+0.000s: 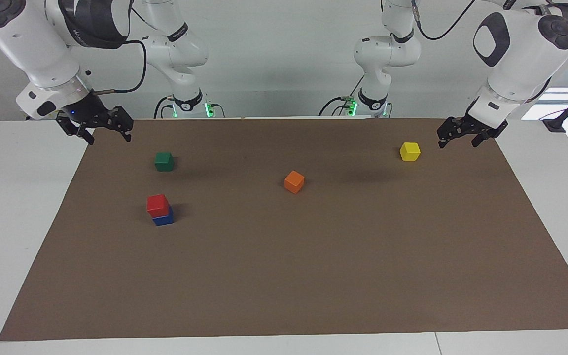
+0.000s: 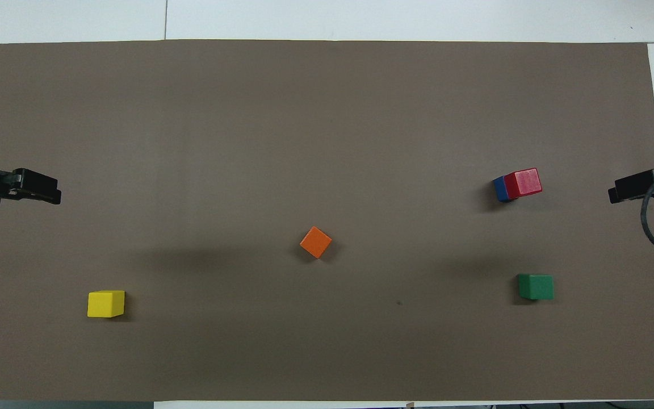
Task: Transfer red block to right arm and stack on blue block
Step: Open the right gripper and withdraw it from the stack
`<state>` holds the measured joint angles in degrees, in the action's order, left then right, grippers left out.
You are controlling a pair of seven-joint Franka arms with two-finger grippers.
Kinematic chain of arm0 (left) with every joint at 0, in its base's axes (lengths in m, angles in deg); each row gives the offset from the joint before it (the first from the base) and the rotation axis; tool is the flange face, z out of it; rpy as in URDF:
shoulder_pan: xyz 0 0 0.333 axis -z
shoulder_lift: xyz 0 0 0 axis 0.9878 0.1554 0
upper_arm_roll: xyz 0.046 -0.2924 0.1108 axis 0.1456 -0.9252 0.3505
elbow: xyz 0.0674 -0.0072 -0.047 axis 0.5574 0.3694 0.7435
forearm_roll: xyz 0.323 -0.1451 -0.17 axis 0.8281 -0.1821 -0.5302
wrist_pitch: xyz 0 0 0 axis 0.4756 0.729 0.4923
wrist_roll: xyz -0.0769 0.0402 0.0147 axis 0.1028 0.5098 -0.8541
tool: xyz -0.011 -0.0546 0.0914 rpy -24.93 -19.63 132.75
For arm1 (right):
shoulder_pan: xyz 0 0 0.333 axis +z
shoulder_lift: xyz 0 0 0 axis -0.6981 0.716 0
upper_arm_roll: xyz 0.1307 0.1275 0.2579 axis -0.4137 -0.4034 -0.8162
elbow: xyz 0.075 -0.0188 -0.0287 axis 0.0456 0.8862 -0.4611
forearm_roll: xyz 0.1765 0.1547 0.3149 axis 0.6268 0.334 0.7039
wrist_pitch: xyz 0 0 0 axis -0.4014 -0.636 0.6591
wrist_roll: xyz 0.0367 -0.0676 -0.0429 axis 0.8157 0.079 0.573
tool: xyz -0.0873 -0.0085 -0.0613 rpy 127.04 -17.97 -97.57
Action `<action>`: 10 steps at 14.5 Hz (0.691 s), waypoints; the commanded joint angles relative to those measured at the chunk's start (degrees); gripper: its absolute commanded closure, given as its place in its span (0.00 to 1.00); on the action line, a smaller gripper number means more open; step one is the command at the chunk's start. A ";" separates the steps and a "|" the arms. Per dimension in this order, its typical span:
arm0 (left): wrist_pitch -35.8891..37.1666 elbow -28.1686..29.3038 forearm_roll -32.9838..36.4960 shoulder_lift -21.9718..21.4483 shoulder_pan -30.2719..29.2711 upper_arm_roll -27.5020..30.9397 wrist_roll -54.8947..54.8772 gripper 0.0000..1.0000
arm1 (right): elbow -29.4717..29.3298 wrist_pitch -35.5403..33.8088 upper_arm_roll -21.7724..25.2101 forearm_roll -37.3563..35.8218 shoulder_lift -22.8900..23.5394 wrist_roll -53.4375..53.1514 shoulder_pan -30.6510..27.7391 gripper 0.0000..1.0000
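The red block [image 1: 158, 205] [image 2: 523, 182] sits on top of the blue block [image 1: 164, 218] [image 2: 499, 188] on the brown mat, toward the right arm's end of the table. My right gripper [image 1: 108, 137] [image 2: 616, 194] hangs open and empty over the mat's edge at that end, apart from the stack. Over the mat's edge at the left arm's end, my left gripper [image 1: 457, 143] [image 2: 54, 194] waits open with nothing in it, well apart from the yellow cube.
A green cube [image 1: 164, 161] [image 2: 536, 286] lies nearer to the robots than the stack. An orange cube [image 1: 294, 181] [image 2: 315, 242] sits mid-mat. A yellow cube [image 1: 409, 151] [image 2: 105, 303] rests toward the left arm's end. The brown mat [image 1: 313, 276] covers the white table.
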<state>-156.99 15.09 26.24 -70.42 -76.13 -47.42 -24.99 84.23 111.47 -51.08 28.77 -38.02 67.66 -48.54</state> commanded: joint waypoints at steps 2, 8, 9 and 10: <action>-0.18 0.14 0.51 -0.64 0.00 0.14 -0.22 0.00 | -1.43 -0.65 -0.63 -2.08 0.79 0.32 -1.01 0.01; -0.18 0.14 0.51 -0.64 0.00 0.14 -0.22 0.00 | -1.25 0.58 -0.72 -2.62 0.79 0.15 -1.01 0.00; -0.18 0.14 0.51 -0.64 0.00 0.06 -0.22 0.00 | -1.25 0.58 -0.72 -2.53 0.70 0.15 -1.01 0.00; -0.18 0.14 0.51 -0.64 0.00 0.06 -0.22 0.00 | -1.25 0.58 -0.72 -2.53 0.70 -0.29 -1.01 0.00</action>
<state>-156.99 15.09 26.24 -70.42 -76.13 -47.42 -24.99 83.93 111.89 -51.08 26.70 -37.91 67.65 -48.55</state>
